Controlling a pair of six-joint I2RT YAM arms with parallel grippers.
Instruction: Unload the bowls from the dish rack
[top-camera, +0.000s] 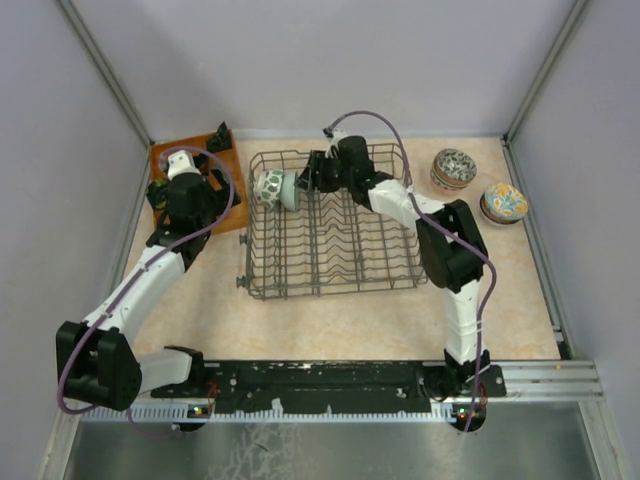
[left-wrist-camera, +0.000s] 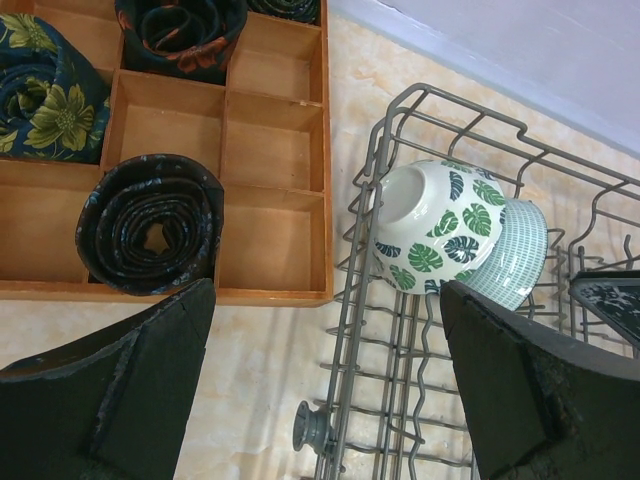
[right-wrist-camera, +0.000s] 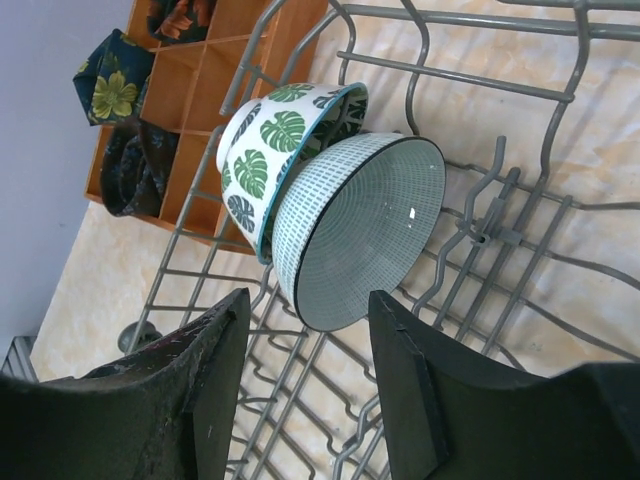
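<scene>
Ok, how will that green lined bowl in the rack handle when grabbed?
It looks rigid and glazed, so the lined bowl may slip in the right gripper. It stands on edge against the leaf bowl, so pulling it could tip that one. Being round, it may roll once clear of the dish rack.

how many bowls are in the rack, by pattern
green leaf bowl: 1
green lined bowl: 1
total in the dish rack: 2
</scene>
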